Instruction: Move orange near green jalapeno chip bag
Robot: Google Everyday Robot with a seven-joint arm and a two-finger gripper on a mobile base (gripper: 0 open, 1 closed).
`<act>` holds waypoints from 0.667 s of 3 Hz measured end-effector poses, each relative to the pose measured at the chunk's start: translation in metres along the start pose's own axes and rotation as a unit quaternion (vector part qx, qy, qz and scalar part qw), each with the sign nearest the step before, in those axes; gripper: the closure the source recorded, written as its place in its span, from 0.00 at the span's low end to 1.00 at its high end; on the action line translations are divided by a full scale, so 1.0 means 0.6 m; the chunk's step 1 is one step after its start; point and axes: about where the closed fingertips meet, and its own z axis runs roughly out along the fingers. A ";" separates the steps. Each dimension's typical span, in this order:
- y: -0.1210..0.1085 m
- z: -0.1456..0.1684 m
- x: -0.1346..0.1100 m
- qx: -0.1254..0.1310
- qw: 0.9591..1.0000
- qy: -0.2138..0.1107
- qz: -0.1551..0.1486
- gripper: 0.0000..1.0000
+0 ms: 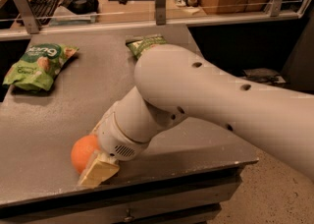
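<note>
The orange (82, 152) sits on the grey table (59, 115) close to its front edge. My gripper (96, 170) is down at the orange's near right side, with its pale tip against the fruit, and the thick white arm (206, 95) reaches in from the right. The wrist hides the right part of the orange. The green jalapeno chip bag (143, 44), dark olive and crinkled, lies at the back of the table, partly hidden behind the arm and far from the orange.
A brighter lime-green chip bag (38, 65) with white lettering lies at the back left of the table. A rail with posts (159, 2) runs behind the table, with a desk, keyboard and clutter beyond. The table's front edge is right below the orange.
</note>
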 end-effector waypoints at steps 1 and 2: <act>-0.003 -0.018 -0.010 0.008 1.000 -0.011 -0.005 0.64; -0.029 -0.078 -0.009 0.043 0.999 -0.021 -0.003 0.87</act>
